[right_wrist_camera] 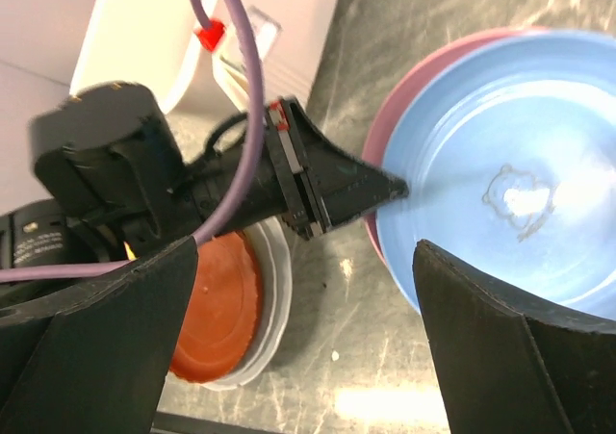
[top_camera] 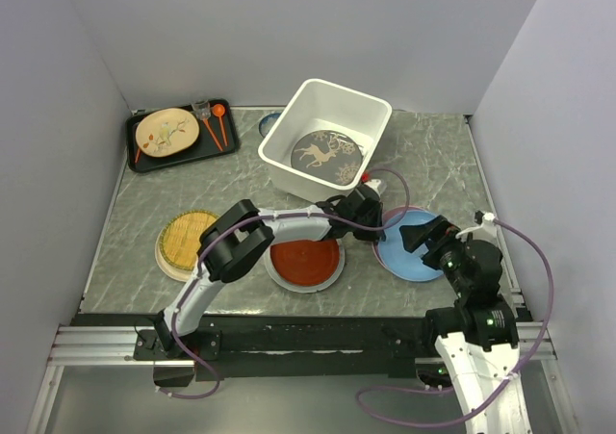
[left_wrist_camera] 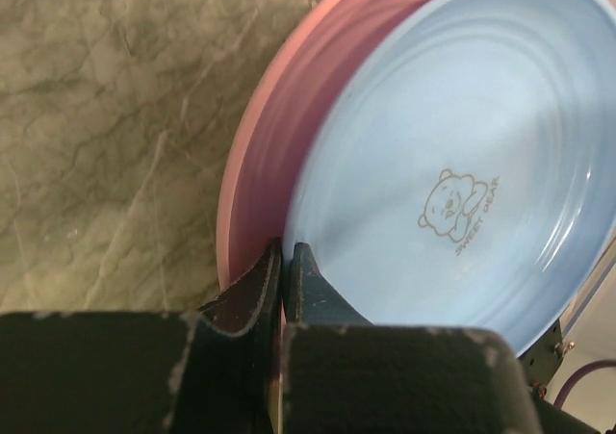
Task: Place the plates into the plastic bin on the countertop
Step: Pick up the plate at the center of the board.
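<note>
The white plastic bin (top_camera: pixel 358 107) stands at the back centre with the grey reindeer plate (top_camera: pixel 327 157) inside. The light blue plate (top_camera: pixel 412 249) lies on a pink plate (left_wrist_camera: pixel 274 136) at the right front. My left gripper (top_camera: pixel 371 218) is shut on the blue plate's (left_wrist_camera: pixel 452 165) left rim, one finger over it and one between it and the pink plate. My right gripper (top_camera: pixel 435 236) hangs open and empty over the blue plate. A red plate (top_camera: pixel 304 261) lies on a white plate, and a woven yellow plate (top_camera: pixel 188 239) on a cream one.
A black tray (top_camera: pixel 146 161) at the back left holds a cream twig-pattern plate (top_camera: pixel 166 132) and orange utensils. A small dark-blue-rimmed dish (top_camera: pixel 269 122) sits behind the bin's left corner. White walls close in three sides. The left arm spans the red plate.
</note>
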Motion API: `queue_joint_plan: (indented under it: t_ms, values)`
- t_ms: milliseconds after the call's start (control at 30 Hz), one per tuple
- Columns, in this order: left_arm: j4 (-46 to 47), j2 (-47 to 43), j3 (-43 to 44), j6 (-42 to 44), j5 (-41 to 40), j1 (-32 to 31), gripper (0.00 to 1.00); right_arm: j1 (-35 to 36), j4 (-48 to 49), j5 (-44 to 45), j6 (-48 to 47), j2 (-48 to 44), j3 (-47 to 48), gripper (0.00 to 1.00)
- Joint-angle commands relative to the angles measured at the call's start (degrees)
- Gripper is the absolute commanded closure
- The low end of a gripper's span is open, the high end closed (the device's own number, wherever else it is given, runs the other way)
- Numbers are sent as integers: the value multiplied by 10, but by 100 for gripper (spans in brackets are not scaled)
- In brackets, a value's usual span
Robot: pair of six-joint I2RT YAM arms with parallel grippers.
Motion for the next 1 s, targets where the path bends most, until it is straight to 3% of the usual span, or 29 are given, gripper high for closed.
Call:
queue_joint_plan:
  t_ms: [0, 667, 967]
  values:
    - [-67, -41, -15, 35, -21, -5, 99, 2, -19, 41, -2, -14, 51, 0]
    - [-67, -233, -68, 46, -6, -4, 99, 3, -60, 84, -5, -26, 106, 0]
    - [-130, -356, -110, 67, -77, 10, 99, 3, -32, 64, 10, 0, 94, 0]
